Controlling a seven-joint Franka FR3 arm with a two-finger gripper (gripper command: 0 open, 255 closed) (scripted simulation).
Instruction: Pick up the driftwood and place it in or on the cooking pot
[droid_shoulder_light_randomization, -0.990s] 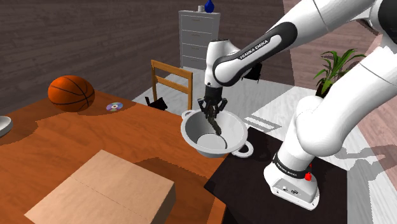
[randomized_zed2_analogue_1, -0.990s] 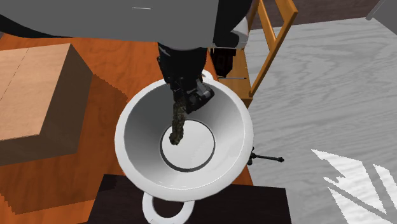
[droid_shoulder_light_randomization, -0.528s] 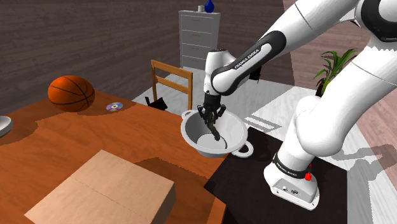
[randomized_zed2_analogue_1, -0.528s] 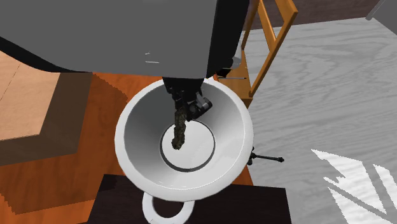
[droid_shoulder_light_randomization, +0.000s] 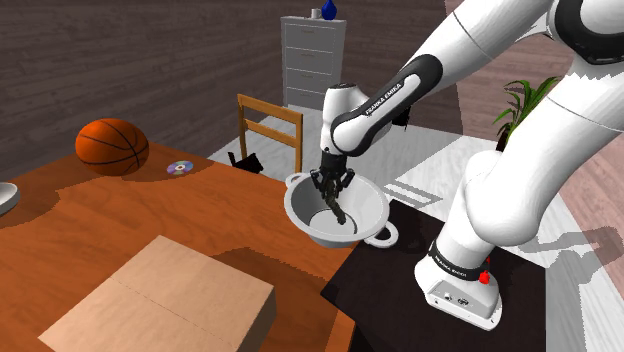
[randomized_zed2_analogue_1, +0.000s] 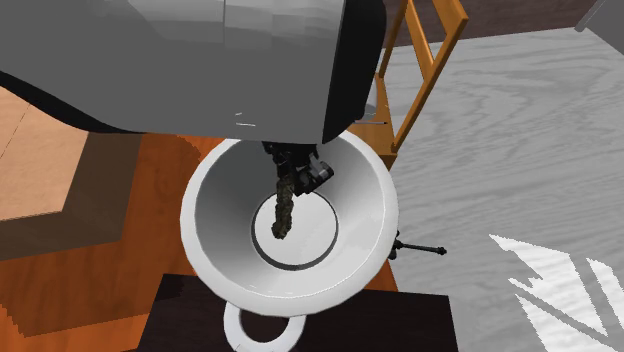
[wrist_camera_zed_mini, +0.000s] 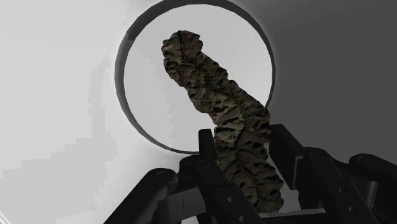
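A white cooking pot (droid_shoulder_light_randomization: 368, 208) sits at the wooden table's corner beside the black stand. My gripper (droid_shoulder_light_randomization: 331, 183) hangs over its mouth, shut on the upper end of a dark, knobbly piece of driftwood (droid_shoulder_light_randomization: 339, 208). The driftwood points down inside the pot. In the second exterior view the driftwood (randomized_zed2_analogue_1: 284, 210) reaches toward the flat bottom of the pot (randomized_zed2_analogue_1: 360, 215), and the grey arm covers most of the gripper (randomized_zed2_analogue_1: 295, 162). In the wrist view both black fingers (wrist_camera_zed_mini: 207, 151) clasp the driftwood (wrist_camera_zed_mini: 213, 108) above the pot's round floor (wrist_camera_zed_mini: 140, 95).
On the wooden table (droid_shoulder_light_randomization: 120, 220) lie a cardboard box (droid_shoulder_light_randomization: 170, 300), a basketball (droid_shoulder_light_randomization: 112, 145) and a disc (droid_shoulder_light_randomization: 180, 168). A wooden chair (droid_shoulder_light_randomization: 270, 125) stands behind the pot, a grey drawer cabinet (droid_shoulder_light_randomization: 312, 60) farther back, and a plant (droid_shoulder_light_randomization: 520, 110) at the shoulder view's right.
The gripper has come down a little with the driftwood, so the wood hangs deeper in the pot. The grip is unchanged.
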